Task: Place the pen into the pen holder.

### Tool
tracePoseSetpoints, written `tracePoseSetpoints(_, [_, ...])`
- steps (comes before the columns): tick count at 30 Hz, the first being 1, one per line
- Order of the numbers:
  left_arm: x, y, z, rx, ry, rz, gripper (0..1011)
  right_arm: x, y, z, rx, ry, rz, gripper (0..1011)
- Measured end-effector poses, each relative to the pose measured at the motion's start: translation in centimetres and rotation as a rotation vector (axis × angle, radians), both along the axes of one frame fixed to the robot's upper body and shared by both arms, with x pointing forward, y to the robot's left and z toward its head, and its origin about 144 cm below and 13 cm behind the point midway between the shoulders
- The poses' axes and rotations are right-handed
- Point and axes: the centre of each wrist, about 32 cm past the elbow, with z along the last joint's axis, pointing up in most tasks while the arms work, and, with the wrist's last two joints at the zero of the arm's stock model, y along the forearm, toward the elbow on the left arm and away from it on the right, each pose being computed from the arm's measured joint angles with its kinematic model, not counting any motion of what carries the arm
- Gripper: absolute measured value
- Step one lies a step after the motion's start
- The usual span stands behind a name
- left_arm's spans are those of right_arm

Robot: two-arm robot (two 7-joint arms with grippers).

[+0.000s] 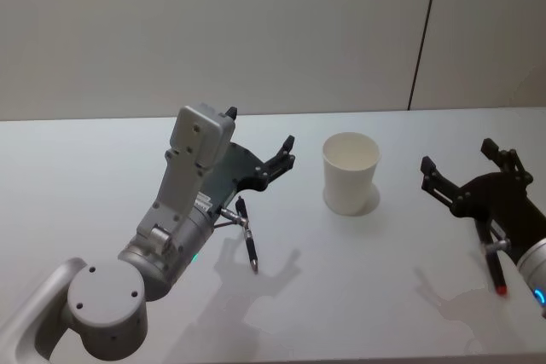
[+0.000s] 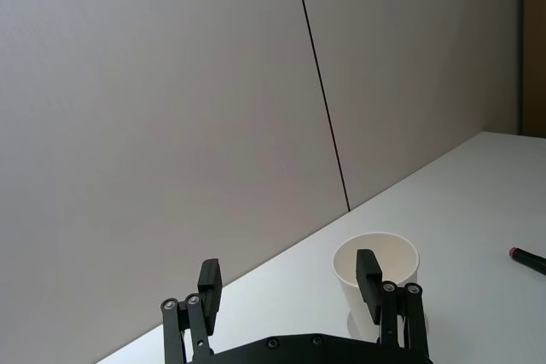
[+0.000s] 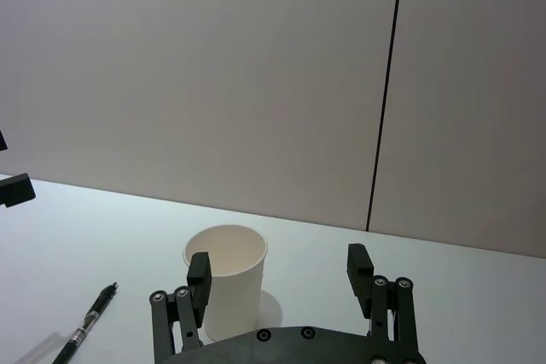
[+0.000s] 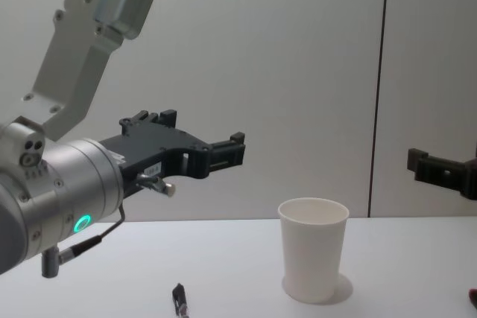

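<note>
With its jaws wide and empty, the left gripper (image 2: 288,283) hovers above the black pen (image 1: 248,242) lying left of the pen holder (image 1: 350,178), and should descend square across the barrel, while the right gripper (image 1: 458,156) hangs open beyond the cup.

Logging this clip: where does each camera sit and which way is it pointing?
Head: high, looking down on the table; left gripper and right gripper show.
Chest: lower, looking across it; left gripper large, right gripper at the right edge.
Left wrist: behind that gripper's open jaws, facing the pen holder.
Right wrist: behind its open jaws, facing the pen holder and black pen.
Shared: all four see the pen holder.
</note>
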Motion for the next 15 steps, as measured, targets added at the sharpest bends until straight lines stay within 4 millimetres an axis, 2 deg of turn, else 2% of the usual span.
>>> tracePoseSetpoints(15, [0.0,0.0,0.0,0.0,0.0,0.0,1004,0.0,0.0,0.0,0.0,0.0,0.0,1002])
